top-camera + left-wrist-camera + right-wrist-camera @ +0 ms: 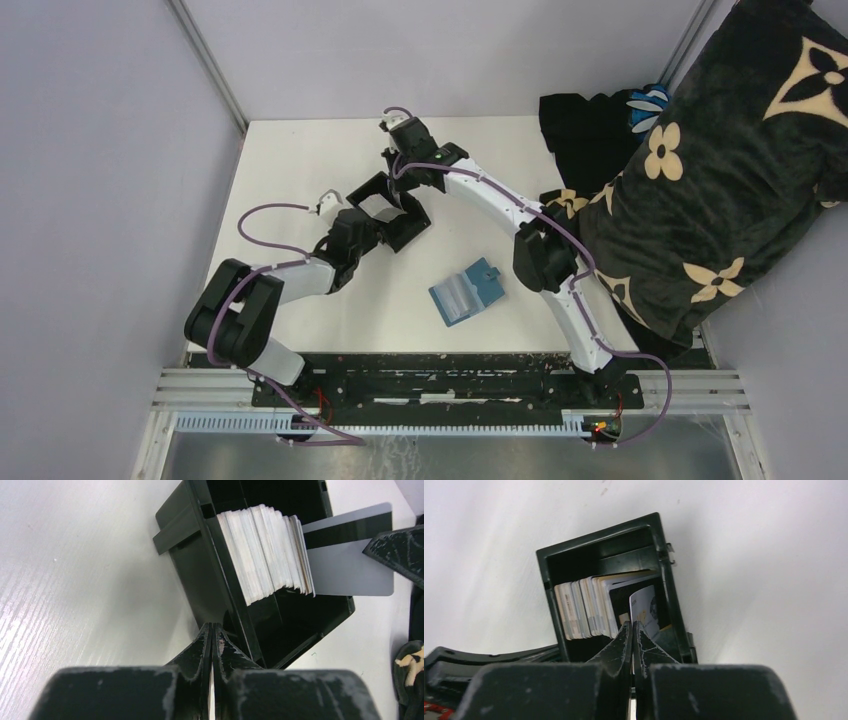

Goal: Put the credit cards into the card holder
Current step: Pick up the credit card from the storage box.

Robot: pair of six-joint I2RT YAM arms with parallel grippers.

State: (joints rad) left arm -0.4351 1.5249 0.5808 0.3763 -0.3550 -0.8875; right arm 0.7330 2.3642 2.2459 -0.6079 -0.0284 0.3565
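Note:
The credit cards (265, 550) stand packed on edge in a black open-topped box (408, 232), and the stack also shows in the right wrist view (584, 610). My right gripper (397, 183) reaches over the box and is shut on one card (644, 611). That card shows grey with a dark stripe in the left wrist view (350, 565), lifted partly out past the box wall. My left gripper (368, 224) is shut, its tips (212, 629) against the box's near wall (195, 575). The card holder (467, 292) lies open on the table, teal-blue, to the right and nearer the arm bases.
A black blanket with cream flower marks (720, 170) covers the table's right side, and its edge shows in the left wrist view (412, 665). Grey walls close the table at the back and left. A metal rail (450, 385) runs along the near edge.

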